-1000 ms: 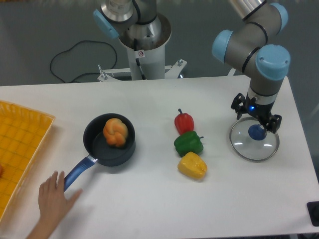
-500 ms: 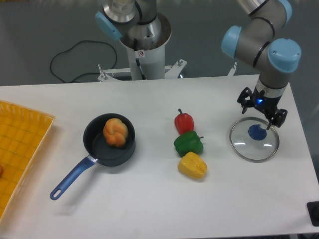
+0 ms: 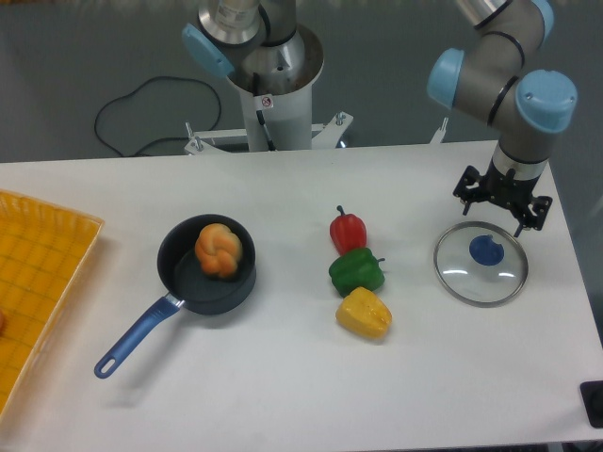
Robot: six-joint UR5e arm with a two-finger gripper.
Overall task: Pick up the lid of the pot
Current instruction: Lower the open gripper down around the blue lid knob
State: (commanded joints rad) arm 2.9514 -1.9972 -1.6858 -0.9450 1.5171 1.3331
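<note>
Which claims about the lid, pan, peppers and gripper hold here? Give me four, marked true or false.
1. The green pepper lies between the red pepper and the yellow pepper. True.
2. The pan's handle points toward the peppers. False: the blue handle points away from them, to the lower left of the view.
3. An orange-brown item lies in the black pan. True.
4. The lid is inside the pan. False: the lid lies on the table.
</note>
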